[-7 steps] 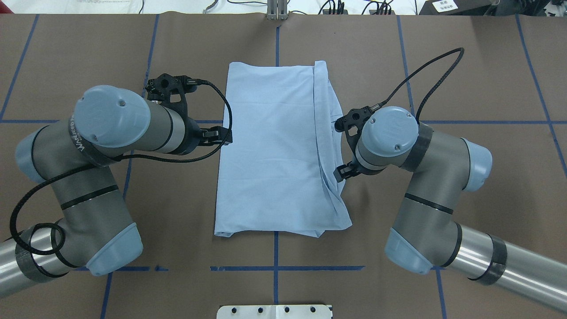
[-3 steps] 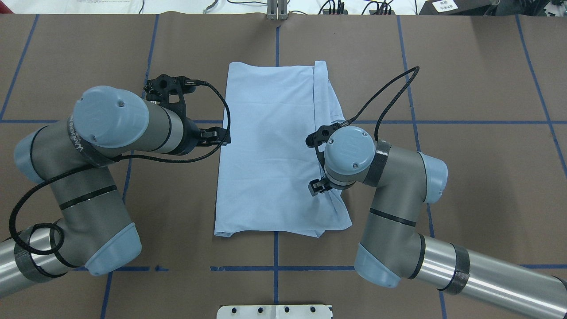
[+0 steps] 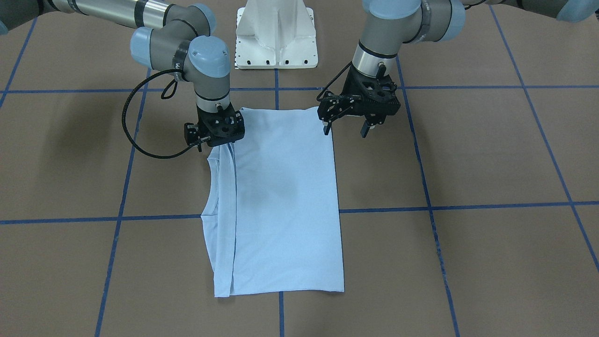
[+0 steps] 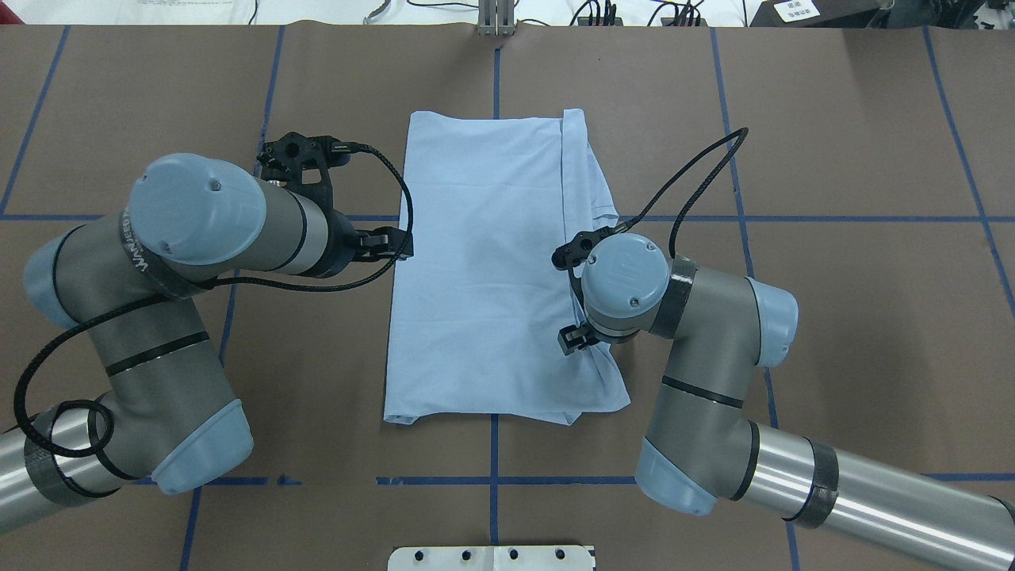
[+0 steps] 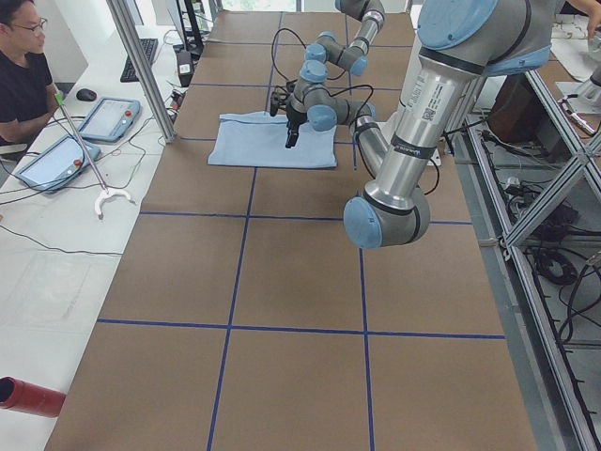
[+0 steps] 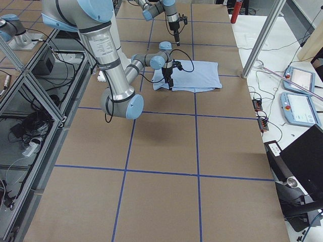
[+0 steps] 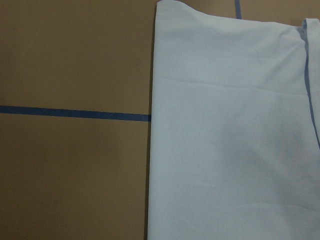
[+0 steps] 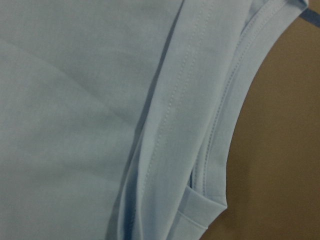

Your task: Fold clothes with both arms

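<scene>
**Arms and grippers, two units**

Left arm (image 4: 198,230) is bending at the elbow. Its left gripper (image 3: 345,127) is pointing down, with fingers (image 3: 325,127) standing wide apart. Right arm (image 4: 714,317) is reaching inward, with right gripper (image 3: 216,133) pointing down and its fingers wide apart.

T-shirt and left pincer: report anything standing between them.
Nothing visible does. The open left pincer hangs right at the T-shirt's side edge, with only bare brown table beside it.

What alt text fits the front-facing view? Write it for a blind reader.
A light blue T-shirt, folded lengthwise, lies on a brown table marked with blue tape lines. The left gripper hangs open at one near-robot corner, the right gripper sits over the other.
</scene>
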Robot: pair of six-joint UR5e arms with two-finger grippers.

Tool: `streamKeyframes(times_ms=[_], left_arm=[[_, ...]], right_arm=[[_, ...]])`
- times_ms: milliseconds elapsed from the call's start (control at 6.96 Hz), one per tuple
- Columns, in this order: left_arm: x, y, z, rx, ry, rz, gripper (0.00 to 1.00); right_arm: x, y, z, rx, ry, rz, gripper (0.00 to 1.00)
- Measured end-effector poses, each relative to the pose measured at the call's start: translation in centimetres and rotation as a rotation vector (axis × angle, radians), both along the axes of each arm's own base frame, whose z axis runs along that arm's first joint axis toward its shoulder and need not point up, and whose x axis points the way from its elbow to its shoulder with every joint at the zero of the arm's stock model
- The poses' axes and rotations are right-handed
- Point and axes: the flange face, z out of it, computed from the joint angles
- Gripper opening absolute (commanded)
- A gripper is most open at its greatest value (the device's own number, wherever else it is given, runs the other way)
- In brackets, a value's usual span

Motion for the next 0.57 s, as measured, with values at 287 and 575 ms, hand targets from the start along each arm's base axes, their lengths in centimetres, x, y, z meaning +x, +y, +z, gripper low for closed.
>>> streamKeyframes(times_ms=[287,575], left_arm=[[-0.1,0.0,-0.1,0.002,0.002,0.0,1.0],[0.0,0.1,-0.1,0.002,0.003,0.0,1.0]], right_arm=[[0.1,-0.2,0.4,-0.004,0.007,0.002,1.0],[0.9,-0.7,1.7,-0.01,0.029,0.007,1.0]])
